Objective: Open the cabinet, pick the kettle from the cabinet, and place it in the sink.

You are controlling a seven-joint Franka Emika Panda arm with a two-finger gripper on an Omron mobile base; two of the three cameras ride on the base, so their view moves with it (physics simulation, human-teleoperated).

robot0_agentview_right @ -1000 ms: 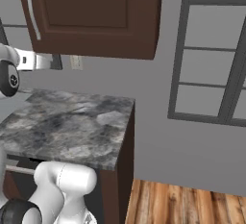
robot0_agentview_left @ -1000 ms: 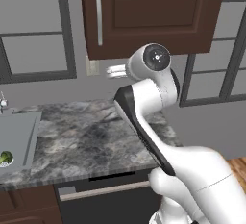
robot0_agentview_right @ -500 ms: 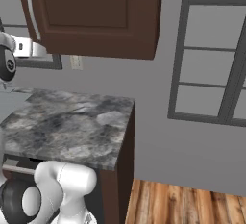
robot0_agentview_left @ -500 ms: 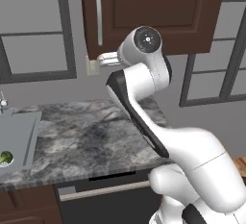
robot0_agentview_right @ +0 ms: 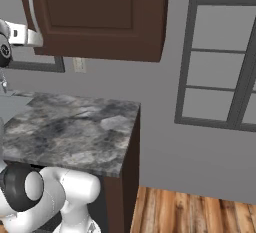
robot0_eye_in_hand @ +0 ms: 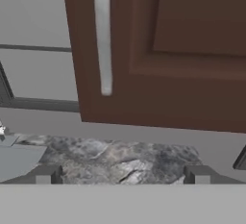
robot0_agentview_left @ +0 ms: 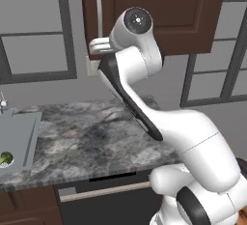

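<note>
Dark brown wall cabinet (robot0_agentview_left: 159,11) door is shut, so the kettle is presumably inside, hidden. Gripper (robot0_eye_in_hand: 122,175) is raised to the cabinet's lower left corner, just below the silver bar handle (robot0_eye_in_hand: 103,35), jaws fully spread and holding nothing; its 2 fingertips (robot0_eye_in_hand: 45,175) sit wide apart, likely so they can straddle the bar. Handle end hangs above and left of centre in the hand view, not yet between the tips. Sink (robot0_agentview_left: 17,134) lies at the far left of the marbled counter (robot0_agentview_left: 96,137), broccoli piece (robot0_agentview_left: 6,159) in it.
</note>
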